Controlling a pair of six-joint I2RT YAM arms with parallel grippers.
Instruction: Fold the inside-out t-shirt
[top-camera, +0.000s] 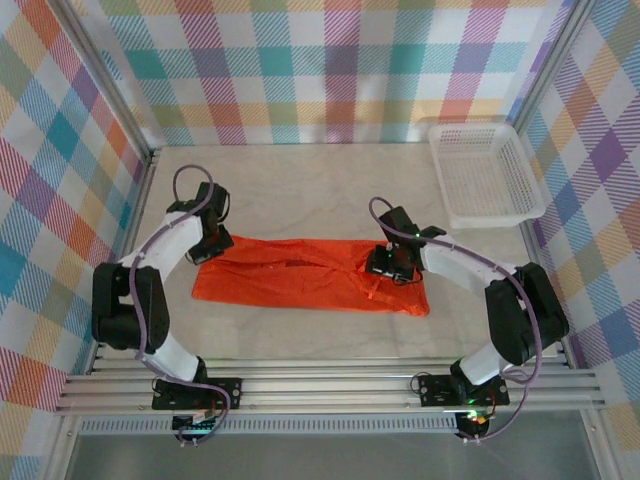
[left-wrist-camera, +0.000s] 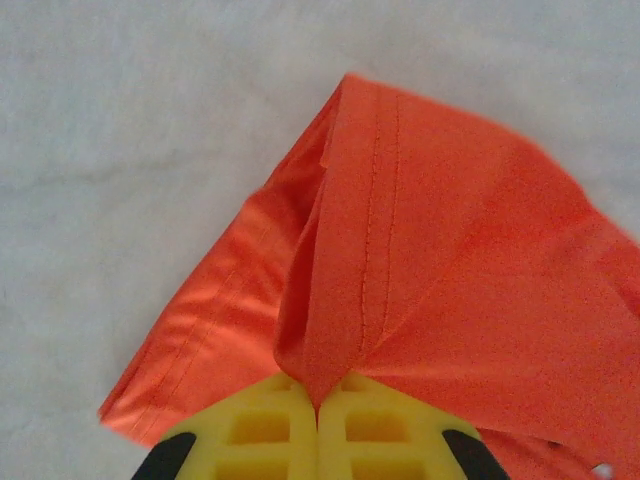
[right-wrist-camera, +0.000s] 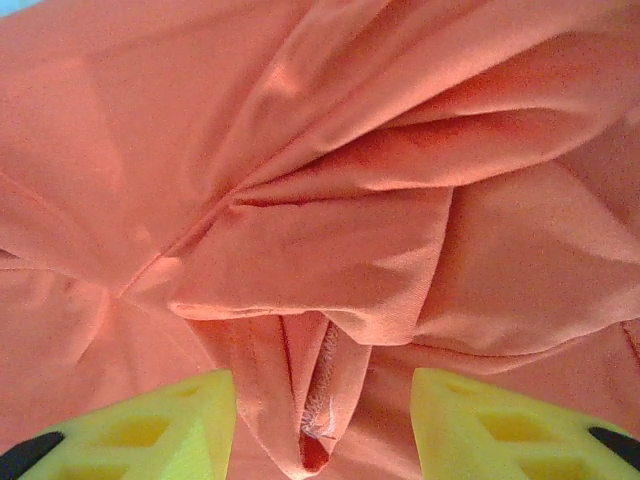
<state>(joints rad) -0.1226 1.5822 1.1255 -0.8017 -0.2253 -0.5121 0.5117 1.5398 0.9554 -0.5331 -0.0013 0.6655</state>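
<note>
Orange-red t-shirt (top-camera: 300, 275) lies as a long folded strip across mid bench (top-camera: 300, 185), btwn the two arms. Left end effector (left-wrist-camera: 318, 405) is fully closed, pinching a stitched hem corner at the shirt's left end. Fabric tents up from its yellow fingers (left-wrist-camera: 260, 430). Right end effector (right-wrist-camera: 320, 390) is partly open over the shirt's right part, fingers either side of a bunched fold w/ a seam, not clamped. White mesh basket (top-camera: 485, 175) sits at far right, well apart.

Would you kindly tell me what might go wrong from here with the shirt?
The left pincer is shut on just a thin tip of stitched hem on the bright orange-red thin-fabric t-shirt; pulling may slip it free. The right pincer stands open over bunched folds, so closing may catch several layers at once.
</note>
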